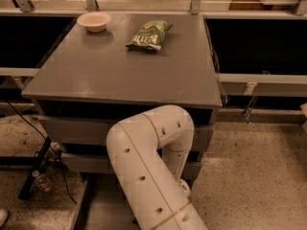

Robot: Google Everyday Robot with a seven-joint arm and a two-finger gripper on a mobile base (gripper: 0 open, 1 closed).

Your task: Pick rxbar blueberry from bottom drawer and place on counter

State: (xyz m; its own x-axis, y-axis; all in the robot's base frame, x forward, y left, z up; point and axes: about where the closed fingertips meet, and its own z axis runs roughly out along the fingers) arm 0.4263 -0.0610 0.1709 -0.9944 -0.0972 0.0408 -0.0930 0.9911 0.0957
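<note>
Single camera view, looking down over the cabinet. The gripper is not visible: it lies somewhere beyond the folded white arm (148,166), which fills the lower centre and bends down in front of the drawer fronts, so whether the gripper is apart, together or clamped on anything cannot be told. To the left of the arm, a strip of plain grey floor belongs to the bottom drawer (103,207), which appears pulled out; most of its tray is masked by the arm. The rxbar blueberry is not seen anywhere, and is judged to lie in the hidden part of that drawer. Above, the two upper drawers (72,128) sit closed. The counter (124,75) carries only a green chip bag (149,35) near its far edge and a pale bowl (94,20) at the far left corner, well apart from each other; no dark bar rests on it. Judgement: the drawer is open, the reach is in hand, and lifting and placing are not yet done.
</note>
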